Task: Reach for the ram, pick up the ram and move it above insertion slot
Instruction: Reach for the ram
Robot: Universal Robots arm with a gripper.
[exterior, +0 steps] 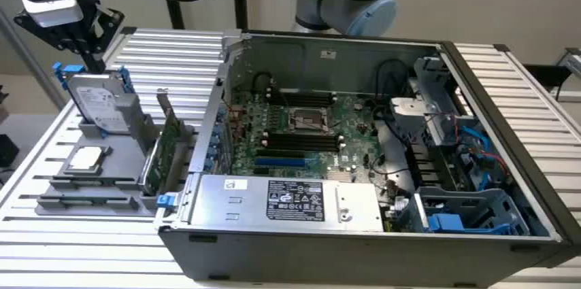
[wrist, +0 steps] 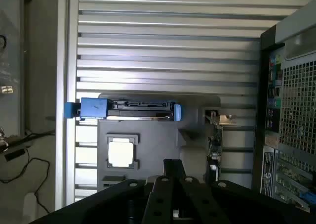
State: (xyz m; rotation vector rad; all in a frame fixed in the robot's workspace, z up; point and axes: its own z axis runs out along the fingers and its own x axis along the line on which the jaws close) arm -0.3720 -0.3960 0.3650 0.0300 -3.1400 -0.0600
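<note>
The slatted table [exterior: 508, 85] carries an open computer case [exterior: 272, 248] and, along its edge on the exterior view's left, a grey holder [exterior: 127, 166]. The hard drive [exterior: 100, 102] stands at the holder's far end, with the gripper [exterior: 80, 44] hanging just over it; the jaws are shut. The ram [exterior: 89, 183] seems to lie flat at the holder's near end, well apart from the gripper. The reach probably goes best kept high, clear of the hard drive and the upright card [exterior: 168, 146], coming down squarely over the ram's middle.
</note>
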